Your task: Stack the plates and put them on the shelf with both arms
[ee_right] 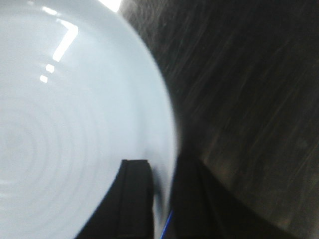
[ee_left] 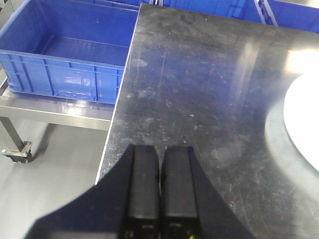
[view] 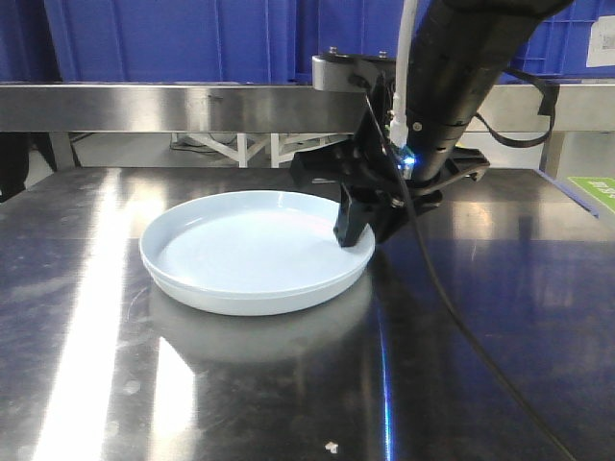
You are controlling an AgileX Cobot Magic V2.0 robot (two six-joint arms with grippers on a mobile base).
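**Plates on the table, right claw on the rim**

The plates (view: pixel 255 254) sit on the table (view: pixel 500 317). We think one lies inside the other, but we can't be sure. The right claw (view: pixel 368 226) pinches their right rim, one finger inside and one outside. The left claw (ee_left: pixel 160 164) is pressed together with nothing in it, well off to the plates' left. We see no plate on the steel shelf (view: pixel 144 106) behind them, so we think the lift is not yet done.

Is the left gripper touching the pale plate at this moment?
Apart. In the left wrist view the left gripper, its jaws shut, hangs over the bare steel table, while the plate lies off at the right edge, with clear tabletop between them.
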